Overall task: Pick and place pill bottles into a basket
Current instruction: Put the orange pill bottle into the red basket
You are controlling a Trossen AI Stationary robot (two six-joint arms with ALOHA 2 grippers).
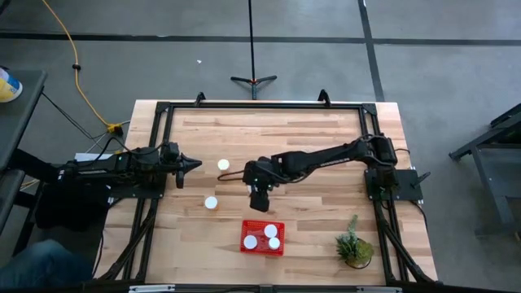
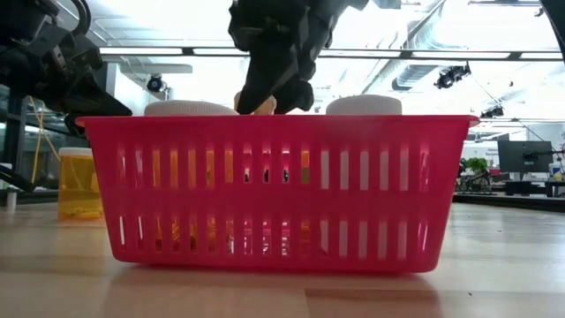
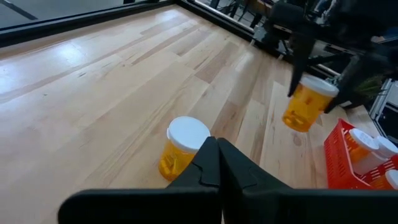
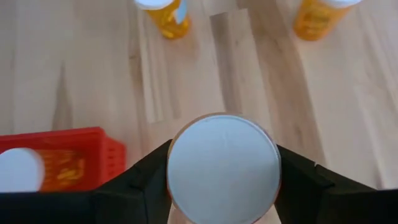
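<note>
Spanning the view, the desk (image 1: 308, 130) carries the red basket (image 1: 263, 238) at 6 o'clock, three bottles inside. Right tool (image 1: 260, 198), clamped on a pill bottle (image 4: 222, 167), hangs above centre. Left tool (image 1: 194, 164), shut and empty, waits at 9 o'clock near two standing bottles (image 1: 223, 164).

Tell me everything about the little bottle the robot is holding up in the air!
The small amber plastic pill bottle with a round white cap is pinched between the right gripper's two dark fingers, which press on opposite sides just under the cap. It hangs tilted above the bare wooden table, just short of the square red mesh basket, touching nothing else.
</note>
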